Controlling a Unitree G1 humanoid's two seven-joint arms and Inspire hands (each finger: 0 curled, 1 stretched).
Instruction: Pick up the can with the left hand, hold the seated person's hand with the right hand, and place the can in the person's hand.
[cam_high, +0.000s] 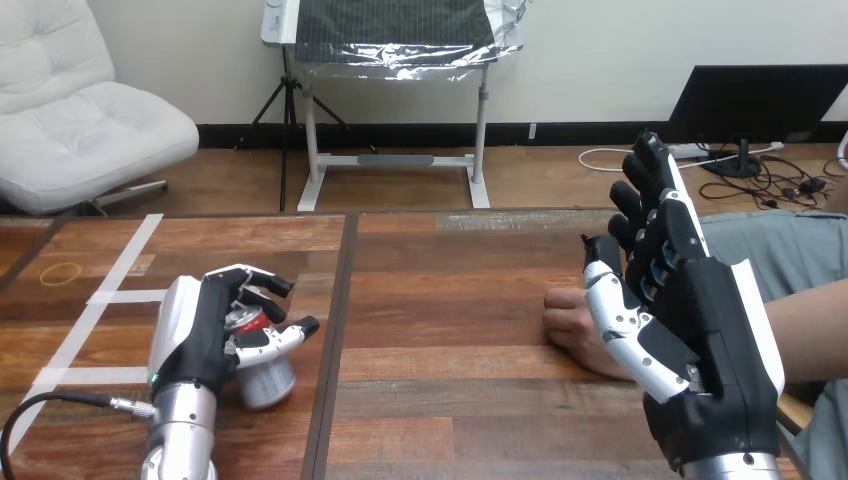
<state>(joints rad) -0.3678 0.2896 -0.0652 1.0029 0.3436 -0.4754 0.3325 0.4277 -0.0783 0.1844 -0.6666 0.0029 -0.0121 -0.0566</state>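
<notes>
plainly, the tilted silver red-topped metal can (268, 378) at the left of the wooden table (450, 290), loose in the half-open fingers of the black-and-white left hand (205, 330), could slip on lifting, and the raised right hand (700, 330), fingers straight and apart, might miss the person's hand (572, 325) beyond it.

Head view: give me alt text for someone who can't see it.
The robot's left hand is curled round a can at the left of the table. Its right hand is raised, fingers straight, near the person's hand resting on the table.

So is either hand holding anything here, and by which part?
The left hand is half open round the can's top end, not gripping it; the right hand is open, holding nothing.
</notes>
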